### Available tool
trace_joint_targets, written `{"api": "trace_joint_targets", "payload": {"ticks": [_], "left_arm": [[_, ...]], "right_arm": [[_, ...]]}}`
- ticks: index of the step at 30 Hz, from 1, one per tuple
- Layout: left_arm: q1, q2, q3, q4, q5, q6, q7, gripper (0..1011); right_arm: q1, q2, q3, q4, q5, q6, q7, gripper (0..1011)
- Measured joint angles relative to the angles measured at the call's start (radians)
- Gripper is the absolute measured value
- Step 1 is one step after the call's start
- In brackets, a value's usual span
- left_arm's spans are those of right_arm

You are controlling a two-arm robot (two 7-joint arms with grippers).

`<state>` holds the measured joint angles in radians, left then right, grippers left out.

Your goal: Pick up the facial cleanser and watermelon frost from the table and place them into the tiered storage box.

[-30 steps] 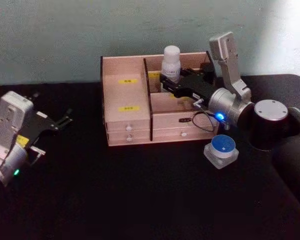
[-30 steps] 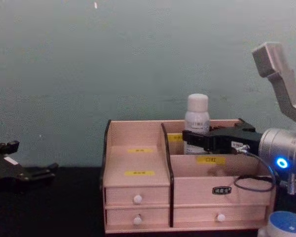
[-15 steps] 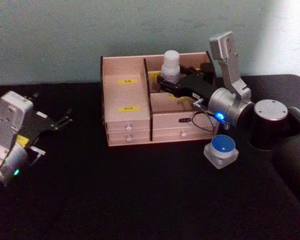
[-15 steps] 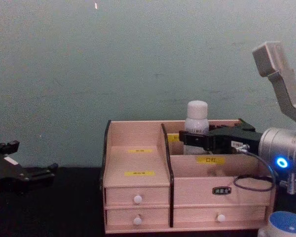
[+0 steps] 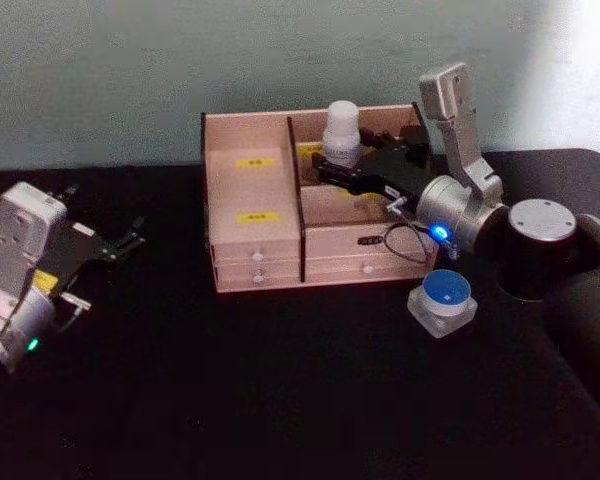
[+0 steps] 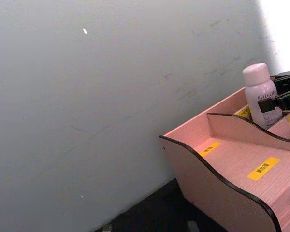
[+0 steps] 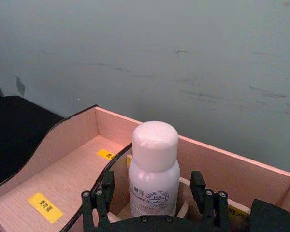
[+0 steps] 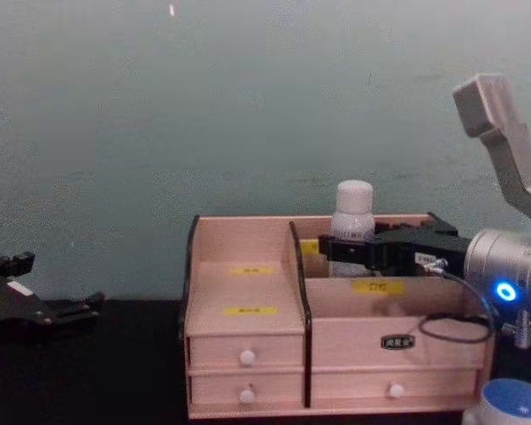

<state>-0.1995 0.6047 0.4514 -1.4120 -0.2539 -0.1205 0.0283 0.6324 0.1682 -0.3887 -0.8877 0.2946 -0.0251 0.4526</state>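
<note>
The facial cleanser (image 5: 341, 128), a white capped bottle, stands upright in the back right compartment of the tiered storage box (image 5: 255, 190). My right gripper (image 5: 338, 165) reaches over the box and is open, a finger on each side of the bottle (image 7: 153, 169) with a small gap showing at both sides. The watermelon frost (image 5: 444, 300), a small jar with a blue lid, sits on the black table right of the box front. Far left, low over the table, my left gripper (image 5: 130, 238) hangs open and holds nothing.
The box (image 8: 248, 336) has two rows of small drawers with white knobs facing me and yellow labels on its steps. A grey-green wall rises close behind it. My right arm's dark joint is right of the jar.
The right gripper opened and let go of the bottle in the back compartment. The left arm and the blue-lidded jar have not moved.
</note>
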Motion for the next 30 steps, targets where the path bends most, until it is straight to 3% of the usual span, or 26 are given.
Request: {"api": "trace_joint_targets", "payload": {"ticks": [5,15,22,24,30], "left_arm": [[0.0,0.0,0.0,0.0,0.0,0.0,0.0,1001],[0.0,0.0,0.0,0.0,0.0,0.0,0.0,1001],[0.0,0.0,0.0,0.0,0.0,0.0,0.0,1001],[0.0,0.0,0.0,0.0,0.0,0.0,0.0,1001],[0.0,0.0,0.0,0.0,0.0,0.0,0.0,1001]], "right_arm": [[-0.015,0.005,0.007,-0.03,-0.002,-0.01,-0.01,1002],[-0.089,0.041,0.049,-0.185,0.016,-0.004,-0.033,1003],[-0.165,0.1,0.081,-0.322,0.045,0.023,-0.032,1002],[-0.203,0.133,0.095,-0.384,0.066,0.04,-0.022,1002],[-0.273,0.2,0.121,-0.481,0.104,0.071,-0.006,1003]]}}
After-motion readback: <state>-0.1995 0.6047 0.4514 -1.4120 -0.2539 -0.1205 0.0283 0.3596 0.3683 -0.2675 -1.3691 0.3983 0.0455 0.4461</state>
